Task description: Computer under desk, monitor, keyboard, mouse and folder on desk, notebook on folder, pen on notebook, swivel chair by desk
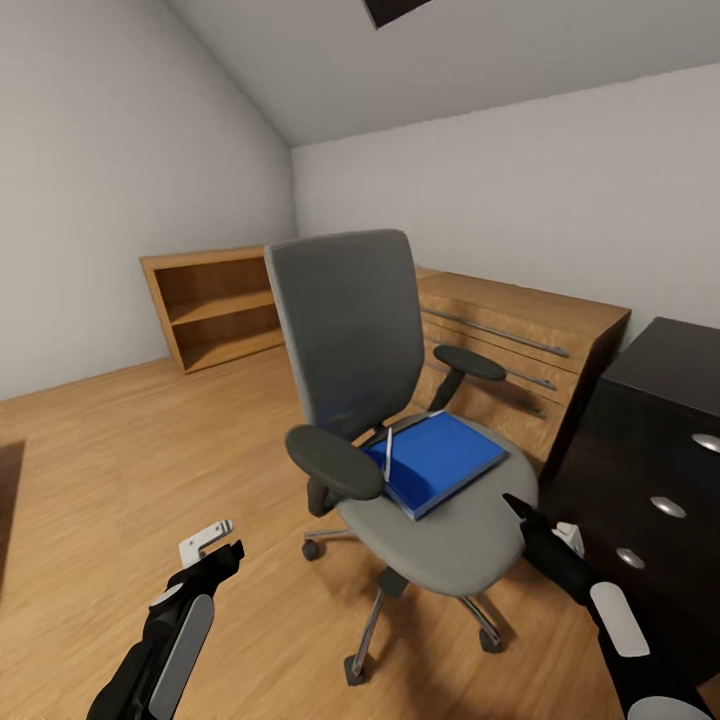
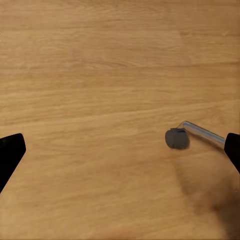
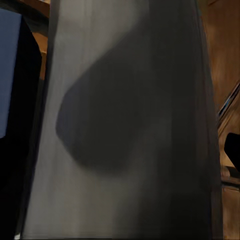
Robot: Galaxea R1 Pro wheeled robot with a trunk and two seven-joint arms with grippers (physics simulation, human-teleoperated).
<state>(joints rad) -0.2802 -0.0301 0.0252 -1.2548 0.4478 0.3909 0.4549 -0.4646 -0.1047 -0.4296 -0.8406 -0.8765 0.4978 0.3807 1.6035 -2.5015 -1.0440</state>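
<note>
Bedroom, mid-approach. Left gripper (image 1: 222, 545) low over bare wood floor (image 1: 120, 470), jaws wide apart, holding nothing; left wrist cam adds a chair castor (image 2: 176, 138) on its metal leg, just ahead of one fingertip. Right gripper (image 1: 530, 520) at seat edge of swivel chair (image 1: 400, 400), opening impossible to tell; right wrist cam shows grey seat close-up. Just beyond right gripper: blue folder (image 1: 440, 460) flat on seat. Likely step: folder pickup. Next: reach fwd, grip folder edge. Farther back: wooden dresser (image 1: 520, 350), open shelf unit (image 1: 215, 305).

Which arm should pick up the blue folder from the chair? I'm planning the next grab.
The right. The right gripper is at the seat's edge beside the folder. The left gripper hangs over the floor, with the armrest between it and the folder.
</note>
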